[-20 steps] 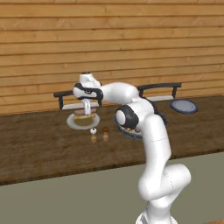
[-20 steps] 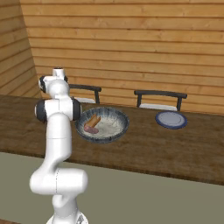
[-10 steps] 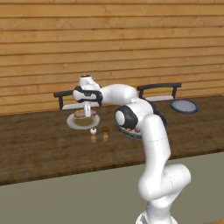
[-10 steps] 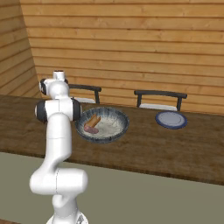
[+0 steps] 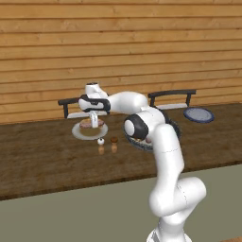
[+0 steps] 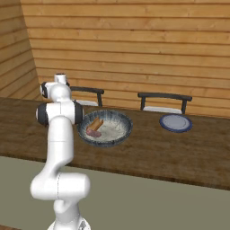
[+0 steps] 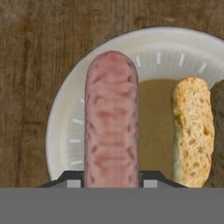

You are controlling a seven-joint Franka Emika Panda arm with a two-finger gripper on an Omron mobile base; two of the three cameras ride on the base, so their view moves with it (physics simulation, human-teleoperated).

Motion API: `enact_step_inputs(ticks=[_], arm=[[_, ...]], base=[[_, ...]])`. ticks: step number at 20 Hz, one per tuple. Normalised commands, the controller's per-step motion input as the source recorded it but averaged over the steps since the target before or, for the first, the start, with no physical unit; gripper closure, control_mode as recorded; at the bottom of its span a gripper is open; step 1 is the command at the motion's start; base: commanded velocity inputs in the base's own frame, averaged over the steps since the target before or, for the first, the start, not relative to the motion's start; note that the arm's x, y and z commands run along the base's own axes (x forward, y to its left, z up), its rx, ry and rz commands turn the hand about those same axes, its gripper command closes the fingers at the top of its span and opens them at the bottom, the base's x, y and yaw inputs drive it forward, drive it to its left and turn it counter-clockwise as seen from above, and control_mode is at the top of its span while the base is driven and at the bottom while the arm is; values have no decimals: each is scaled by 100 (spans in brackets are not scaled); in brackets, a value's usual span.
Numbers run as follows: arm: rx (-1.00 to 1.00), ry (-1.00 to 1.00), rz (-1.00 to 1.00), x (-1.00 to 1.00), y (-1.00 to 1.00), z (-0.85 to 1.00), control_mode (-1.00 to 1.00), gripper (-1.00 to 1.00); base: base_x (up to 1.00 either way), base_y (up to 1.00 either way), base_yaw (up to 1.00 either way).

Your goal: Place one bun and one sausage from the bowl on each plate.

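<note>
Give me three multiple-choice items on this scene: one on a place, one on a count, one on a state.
1. Where does the bun lie?
A. on the pale plate
B. in the bowl
C. on the blue plate

2. How many chairs stand behind the counter?
A. one
B. two
C. four

3. What is the gripper doing?
A. open, holding nothing
B. shut on a sausage
C. shut on a shaker

Answers:
1 A, the hand view shows it there.
2 B, two backs show.
3 B, the sausage sits between the fingertips.
</note>
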Motion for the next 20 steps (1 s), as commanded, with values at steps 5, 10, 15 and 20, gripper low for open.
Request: enact_step_inputs(ticks=[5,10,15,20], arm=[[0,0,2,0,2,-3,-100,100],[0,0,1,0,0,-8,-100,-100],[0,0,0,0,0,-3,-100,-100],[0,0,0,0,0,-2,-100,-100]], base=[[0,0,0],[0,0,0],[0,0,0],[0,0,0]])
